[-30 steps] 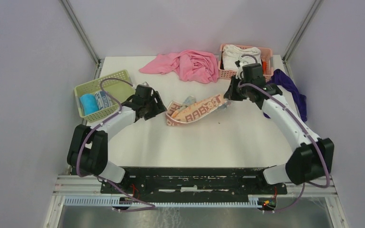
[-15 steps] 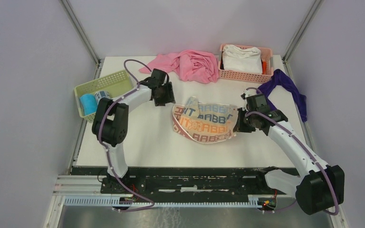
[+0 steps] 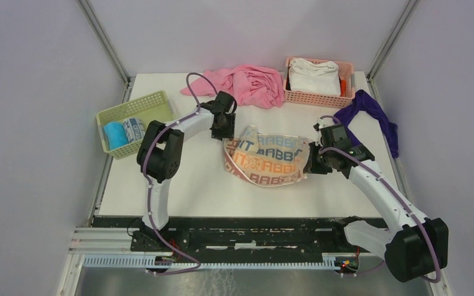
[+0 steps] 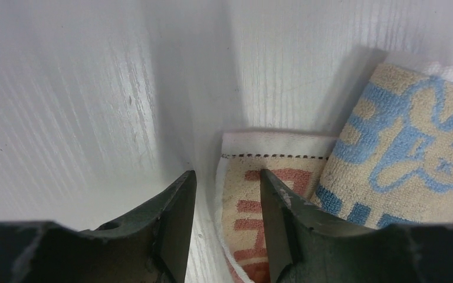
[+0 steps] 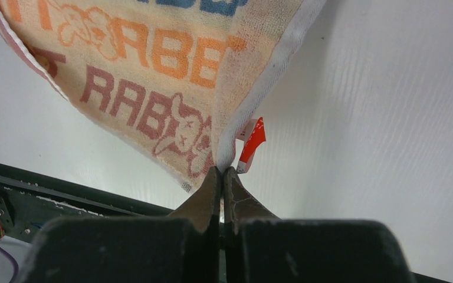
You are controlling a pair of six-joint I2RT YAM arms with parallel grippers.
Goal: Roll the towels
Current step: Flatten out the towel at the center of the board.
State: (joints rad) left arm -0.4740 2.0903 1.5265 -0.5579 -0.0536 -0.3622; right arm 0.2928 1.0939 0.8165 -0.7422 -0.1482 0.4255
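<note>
RABBIT towel (image 3: 265, 157) lies spread mid-desk (image 3: 179, 185), lettering up. Right pincer (image 5: 222, 172) is clamped tight on the towel's right corner, with a red tag (image 5: 251, 141) just beside the grip. Left pincer (image 4: 227, 177) stands narrow but apart, straddling the towel's far left edge without gripping it.
</note>
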